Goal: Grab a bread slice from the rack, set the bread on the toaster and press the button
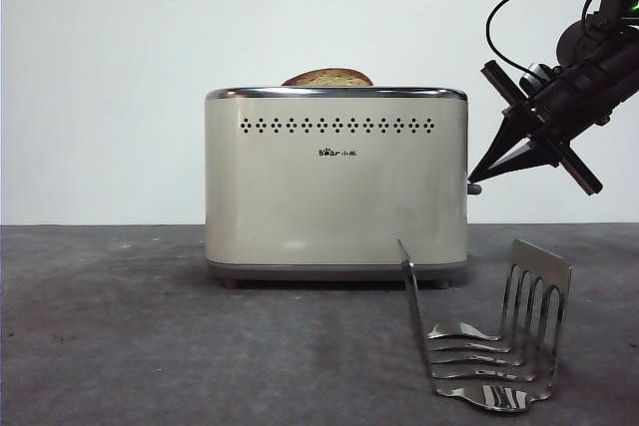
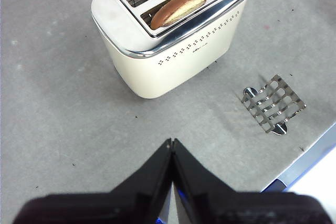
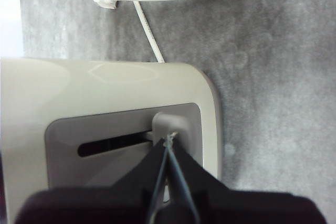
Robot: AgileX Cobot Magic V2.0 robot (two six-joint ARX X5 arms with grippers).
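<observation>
**Bread seated in toaster, right gripper at the lever**

The slice of bread (image 2: 178, 7) sits in the toaster (image 1: 335, 192) slot. The button (image 1: 474, 189) juts at the toaster's 3 o'clock, touched by the clenched right gripper (image 1: 475, 177). The rack (image 1: 489, 336) stands empty at 5 o'clock. The left gripper (image 2: 171, 142) hovers clenched, well apart

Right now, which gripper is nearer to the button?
Right. The right gripper has its closed tips at the button on the toaster's end. The left gripper hangs far off, above bare table.
</observation>
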